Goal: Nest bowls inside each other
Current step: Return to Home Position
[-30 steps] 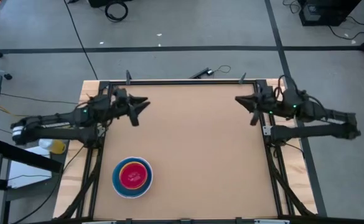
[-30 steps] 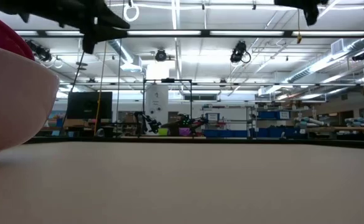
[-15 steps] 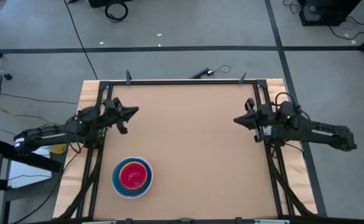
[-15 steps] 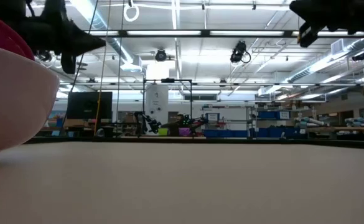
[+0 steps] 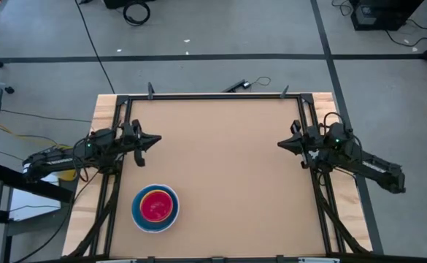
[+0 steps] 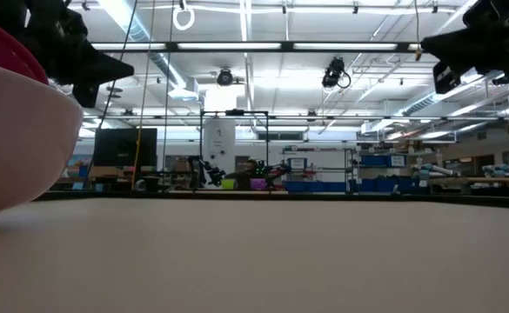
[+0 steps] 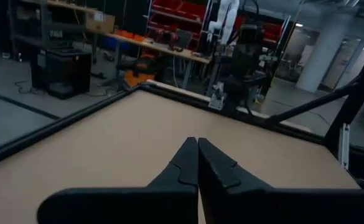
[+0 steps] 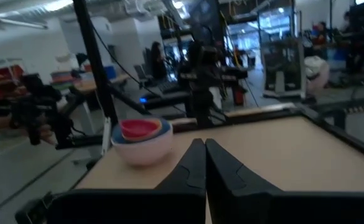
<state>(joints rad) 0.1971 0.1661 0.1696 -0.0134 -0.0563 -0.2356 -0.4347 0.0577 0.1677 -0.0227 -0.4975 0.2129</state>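
The bowls (image 5: 155, 208) sit nested in one stack near the table's near left corner: a white outer bowl, a light blue rim, yellow and orange rims, and a magenta-red bowl in the middle. The stack rests on its base, and shows also in the low view (image 6: 15, 139) and the right wrist view (image 8: 141, 140). My left gripper (image 5: 158, 138) is shut with nothing in it, at the table's left edge, up from the stack toward the far side. My right gripper (image 5: 279, 144) is shut with nothing in it, at the right edge. Both point level over the table.
A black frame rail (image 5: 217, 96) runs along the table's far edge, with rails down both sides. The brown tabletop (image 5: 228, 168) lies bare between the two arms. Cables and equipment lie on the floor beyond the far edge.
Both arms have moved toward the near edge and sunk lower. My left gripper has gone toward the near left and has shut. My right gripper has swung toward the near edge.
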